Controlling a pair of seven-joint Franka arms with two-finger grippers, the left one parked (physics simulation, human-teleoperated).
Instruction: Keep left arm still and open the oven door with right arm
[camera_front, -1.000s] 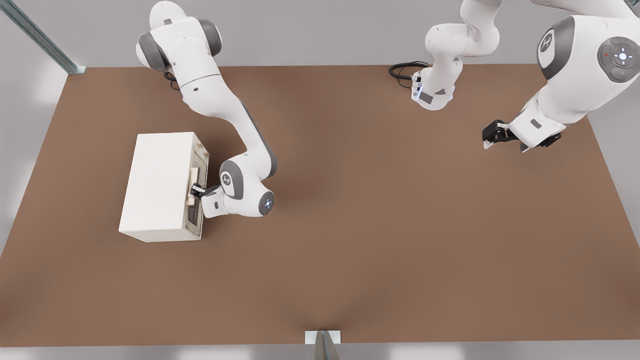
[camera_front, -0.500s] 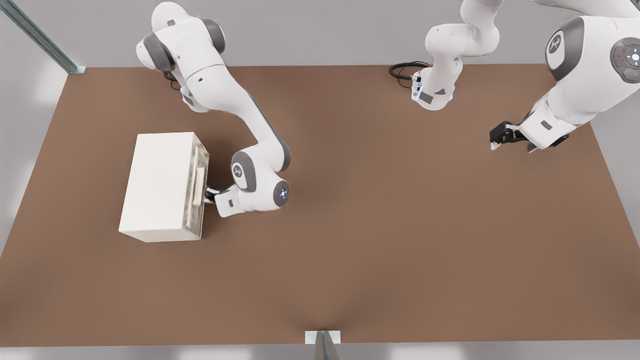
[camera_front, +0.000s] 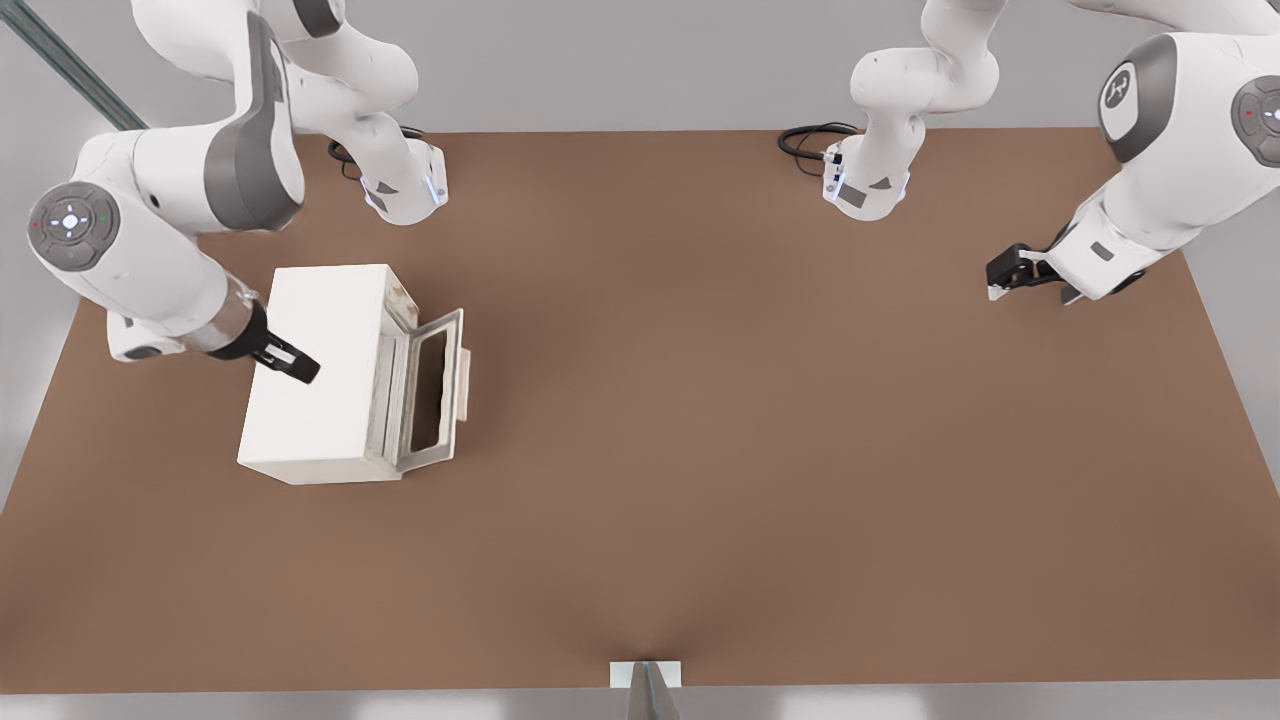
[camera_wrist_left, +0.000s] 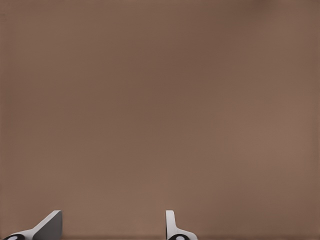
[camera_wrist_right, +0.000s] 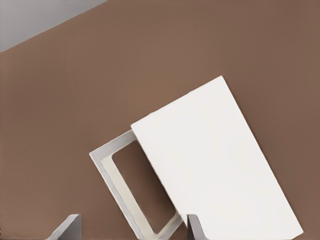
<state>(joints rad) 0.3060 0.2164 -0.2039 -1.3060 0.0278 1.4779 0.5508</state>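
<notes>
While door (camera_front: 432, 390) ajar, end effector (camera_front: 290, 364) above oven (camera_front: 320, 370)

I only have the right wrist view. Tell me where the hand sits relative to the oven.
Observer: The hand hangs above the oven top, toward the front view's left side. It is open and holds nothing.
Operator: Report the handle. I can't see it here.
Observer: The tan handle runs along the outer edge of the open oven door, on the front view's right of the oven. Nothing touches it, and it is well clear of the hand.
</notes>
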